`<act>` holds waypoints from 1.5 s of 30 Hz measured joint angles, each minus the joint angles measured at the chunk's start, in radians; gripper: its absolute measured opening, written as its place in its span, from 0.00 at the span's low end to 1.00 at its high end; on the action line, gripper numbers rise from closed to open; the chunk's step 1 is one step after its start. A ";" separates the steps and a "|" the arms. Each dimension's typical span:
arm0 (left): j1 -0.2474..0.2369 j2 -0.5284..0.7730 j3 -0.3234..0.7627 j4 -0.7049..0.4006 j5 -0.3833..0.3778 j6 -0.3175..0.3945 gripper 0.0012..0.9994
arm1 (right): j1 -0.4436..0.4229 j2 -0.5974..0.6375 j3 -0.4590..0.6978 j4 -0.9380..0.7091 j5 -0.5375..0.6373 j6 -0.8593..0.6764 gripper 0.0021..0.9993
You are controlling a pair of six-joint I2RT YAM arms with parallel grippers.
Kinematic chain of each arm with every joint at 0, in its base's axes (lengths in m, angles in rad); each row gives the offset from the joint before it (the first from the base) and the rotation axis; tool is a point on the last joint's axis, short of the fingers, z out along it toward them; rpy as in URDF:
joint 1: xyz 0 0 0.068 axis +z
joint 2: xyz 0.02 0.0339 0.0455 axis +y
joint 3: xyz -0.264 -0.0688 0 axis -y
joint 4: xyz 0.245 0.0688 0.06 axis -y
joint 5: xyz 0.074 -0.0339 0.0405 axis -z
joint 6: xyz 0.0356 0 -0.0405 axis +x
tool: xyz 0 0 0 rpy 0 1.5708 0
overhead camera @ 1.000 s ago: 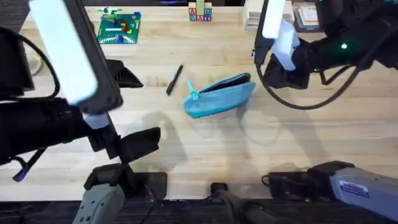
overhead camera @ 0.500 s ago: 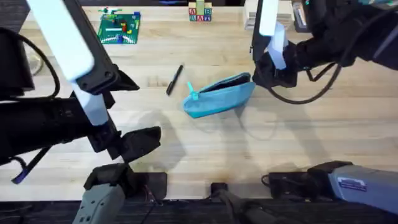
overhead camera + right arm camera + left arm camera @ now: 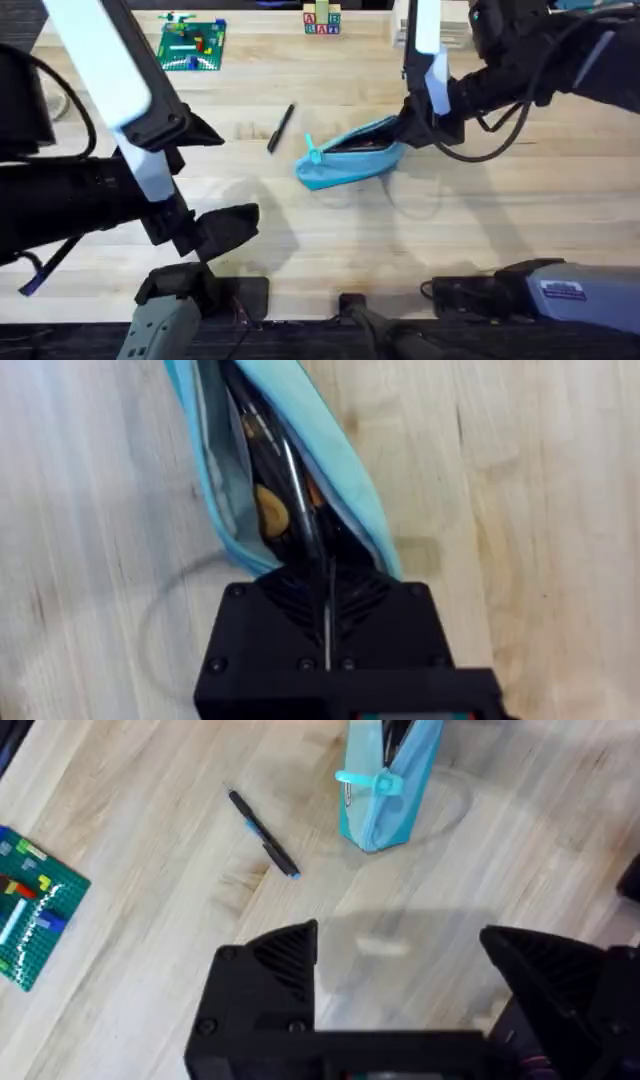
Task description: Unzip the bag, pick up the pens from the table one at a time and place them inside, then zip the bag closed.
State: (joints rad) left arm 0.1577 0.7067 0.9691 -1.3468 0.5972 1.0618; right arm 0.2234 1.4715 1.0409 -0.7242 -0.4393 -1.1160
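— While you look for writing, can any be read?

— None legibly: small letter blocks (image 3: 321, 20) stand at the far edge of the table (image 3: 330, 240), their letters too small to make out, beside a green brick plate (image 3: 191, 44).

— How are the arms posed?

— Right gripper (image 3: 405, 130) reaches down to the open bag's (image 3: 345, 160) right end; in its wrist view the fingers (image 3: 325, 615) are closed on a thin dark pen (image 3: 300, 510) poking into the opening. Left gripper (image 3: 400, 980) hovers above the table, jaws wide apart, holding nothing.

— And the other pen?

— A black pen (image 3: 281, 128) lies just left of the bag, apart from its teal zipper pull (image 3: 312, 152).
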 joint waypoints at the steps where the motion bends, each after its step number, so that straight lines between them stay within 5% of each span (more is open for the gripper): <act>1: 0.000 0.000 0.000 0.000 0.000 0.000 1.00 | 0.000 0.006 0.000 0.000 -0.004 0.000 0.03; 14: 0.000 0.000 0.000 0.000 0.000 0.000 1.00 | 0.000 0.068 0.000 -0.001 -0.027 0.001 0.03; 16: 0.000 0.000 0.000 0.000 0.000 0.000 1.00 | 0.000 0.068 0.000 -0.001 -0.027 0.001 0.22; 21: 0.000 0.000 0.000 0.000 0.000 0.000 1.00 | 0.000 0.068 0.000 0.001 -0.030 0.000 0.93; 22: 0.000 0.000 0.000 0.000 0.000 0.000 1.00 | 0.000 0.068 0.000 0.000 -0.030 -0.003 0.98; 31: 0.000 0.000 0.000 0.000 0.000 0.000 1.00 | 0.000 0.024 0.000 -0.003 -0.032 0.078 1.00; 45: 0.000 0.000 0.000 0.011 0.000 0.000 1.00 | 0.000 -0.344 0.000 -0.009 -0.032 0.329 1.00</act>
State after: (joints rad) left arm 0.1577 0.7067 0.9688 -1.3359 0.5972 1.0615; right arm 0.2230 1.1276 1.0409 -0.7330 -0.4717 -0.7873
